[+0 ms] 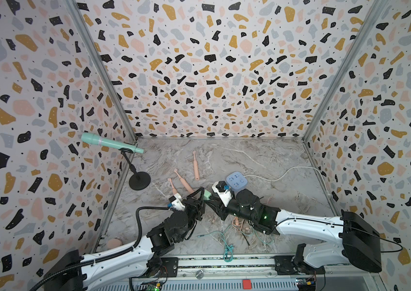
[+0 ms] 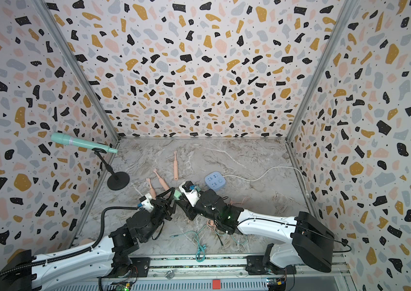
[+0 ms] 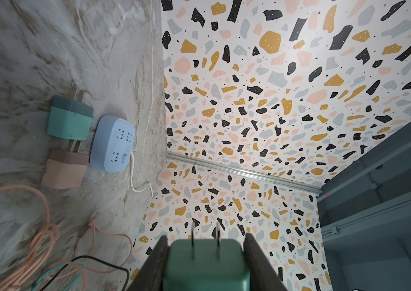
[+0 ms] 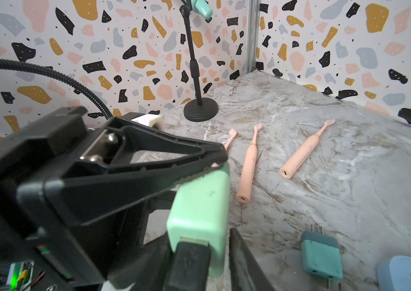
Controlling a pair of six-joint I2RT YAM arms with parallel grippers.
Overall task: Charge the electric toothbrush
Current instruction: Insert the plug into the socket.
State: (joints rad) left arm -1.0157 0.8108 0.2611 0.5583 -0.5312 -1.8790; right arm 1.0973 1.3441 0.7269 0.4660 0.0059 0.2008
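Three pink electric toothbrushes [image 1: 195, 166] [image 2: 175, 166] [image 4: 302, 153] lie on the marble table, untouched. My left gripper [image 3: 205, 236] [image 1: 200, 192] is shut on a mint green charger [image 3: 205, 264] [image 4: 199, 214] [image 1: 207, 195], prongs pointing away from its wrist. A black USB plug [image 4: 192, 262] sits in the charger's near end. My right gripper [image 4: 199, 231] [image 1: 211, 197] meets it from the opposite side, its fingers closed in on both sides of that plug end. The blue power strip [image 1: 236, 181] [image 3: 112, 143] lies just behind the right wrist.
A teal charger [image 3: 69, 121] [image 4: 321, 257] and a pink-brown charger [image 3: 63, 168] lie beside the strip. Pink cables [image 1: 237, 223], teal cables [image 1: 227, 244] and a black cable [image 1: 246, 238] tangle near the front edge. A microphone stand [image 1: 139, 180] stands at the left wall.
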